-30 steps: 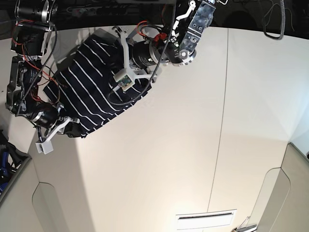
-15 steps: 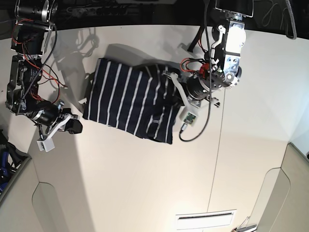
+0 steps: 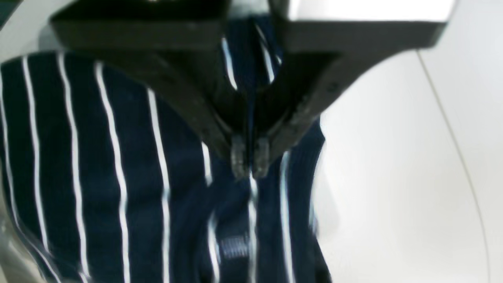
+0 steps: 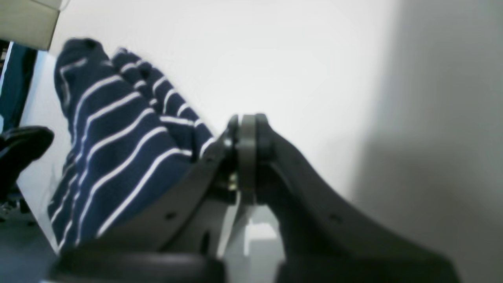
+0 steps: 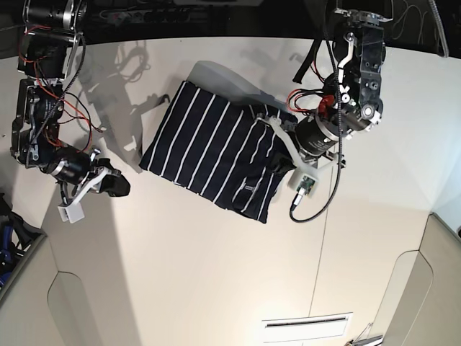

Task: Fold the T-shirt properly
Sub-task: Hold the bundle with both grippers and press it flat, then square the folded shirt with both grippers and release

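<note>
The T-shirt (image 5: 212, 155), dark navy with thin white stripes, lies folded into a rough rectangle on the white table (image 5: 216, 274). My left gripper (image 5: 277, 160) sits at the shirt's right edge. In the left wrist view its jaws (image 3: 246, 161) are shut on a fold of the T-shirt (image 3: 118, 188), with striped cloth running up between the fingers. My right gripper (image 5: 115, 186) rests left of the shirt, apart from it. The right wrist view shows it (image 4: 245, 122) shut with nothing in it, and the T-shirt (image 4: 118, 129) bunched off to its left.
A thin seam (image 5: 328, 238) runs down the table right of the shirt. A narrow slot (image 5: 306, 328) lies near the front edge. Cables and dark gear (image 5: 144, 14) line the back. The table's angled corners (image 5: 72, 288) cut in at the front left and right.
The left gripper has pulled the T-shirt to the right across the table, turning it. The shirt now lies clear of the right gripper, which has stayed almost in place and shut.
</note>
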Controlling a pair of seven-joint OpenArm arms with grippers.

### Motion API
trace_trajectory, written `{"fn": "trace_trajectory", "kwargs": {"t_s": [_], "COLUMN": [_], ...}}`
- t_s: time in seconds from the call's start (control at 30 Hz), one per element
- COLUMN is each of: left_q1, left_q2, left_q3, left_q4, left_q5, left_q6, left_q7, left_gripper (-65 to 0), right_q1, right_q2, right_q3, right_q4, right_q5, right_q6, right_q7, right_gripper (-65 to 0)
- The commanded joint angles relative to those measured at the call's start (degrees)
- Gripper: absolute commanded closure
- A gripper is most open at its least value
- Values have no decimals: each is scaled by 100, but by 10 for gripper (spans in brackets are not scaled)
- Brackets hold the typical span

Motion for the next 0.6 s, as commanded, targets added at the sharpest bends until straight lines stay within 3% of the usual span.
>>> {"fn": "trace_trajectory", "kwargs": {"t_s": [0.0,0.13,0.57], "left_q1": [44,348,601], "left_q2": [-15,-13,-13], "left_q3": [-13,-11,-11], "left_q4": [249,586,0], "left_q5": [-63,-125,153], "left_q6": [-50,-415,-407], "left_q7": [-85,138,103], "left_gripper": [-26,-26,-26], "right_q1": [66,-9,-11], "right_q2": [-9,-234,-328], "right_q3": [20,-48,-1152], "right_q4": [87,87,87], "right_q5": [120,118,122], "right_q6": [87,107,122], "right_q7": [90,90,2], "right_gripper": [0,0,0]}}
